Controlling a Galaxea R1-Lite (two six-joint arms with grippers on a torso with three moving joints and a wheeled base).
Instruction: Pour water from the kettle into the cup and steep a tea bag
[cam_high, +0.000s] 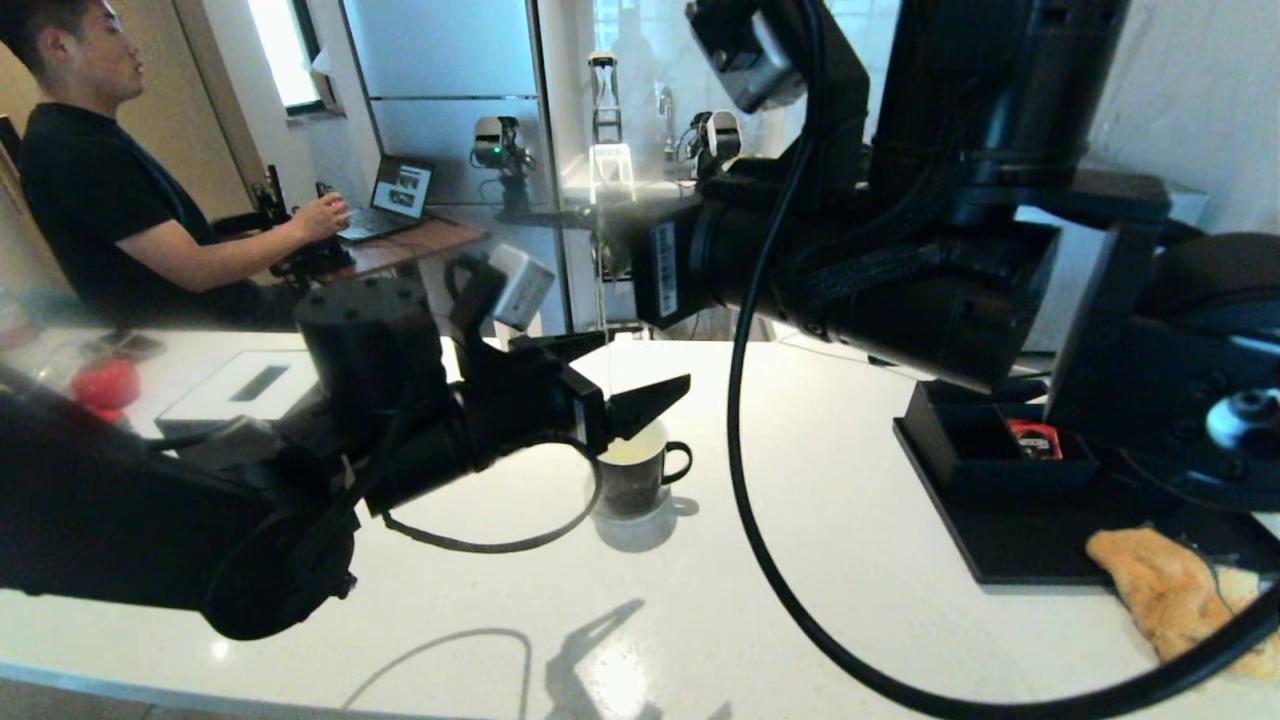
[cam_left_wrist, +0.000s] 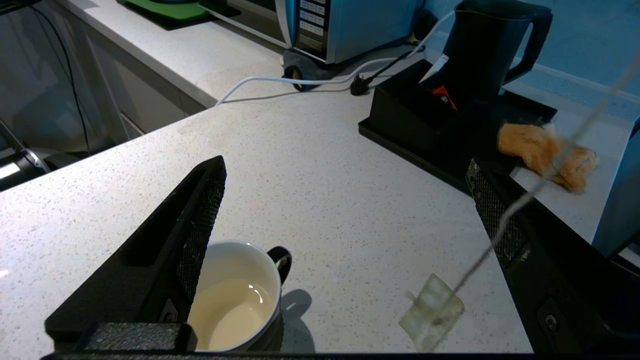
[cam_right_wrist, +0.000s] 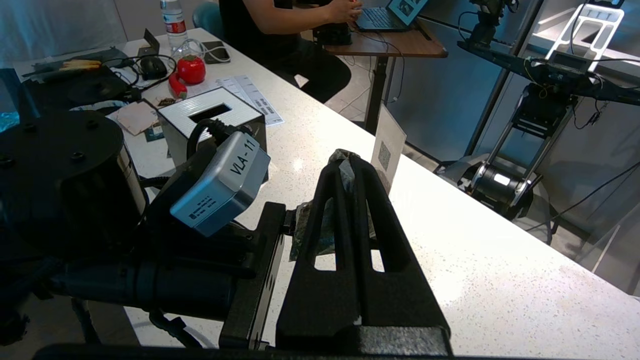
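The black cup (cam_high: 640, 475), white inside, stands on the white counter and holds pale liquid (cam_left_wrist: 227, 312). My left gripper (cam_high: 645, 362) hovers open just above it, one finger over the rim (cam_left_wrist: 200, 220). Between those open fingers a small paper tag (cam_left_wrist: 432, 312) hangs on a thin string (cam_high: 605, 300), off to the handle side of the cup and above the counter. My right gripper (cam_right_wrist: 350, 162), raised high over the left arm, is shut on the tea bag (cam_right_wrist: 345, 170) at the string's upper end. The black kettle (cam_left_wrist: 487, 45) stands on the tray behind.
A black tray (cam_high: 1000, 545) at right carries a black box (cam_high: 1000, 455) with a red sachet. An orange cloth (cam_high: 1170, 590) lies at its near corner. A white box (cam_high: 240, 385) and a red tomato (cam_high: 105, 385) sit far left. A person works at the back.
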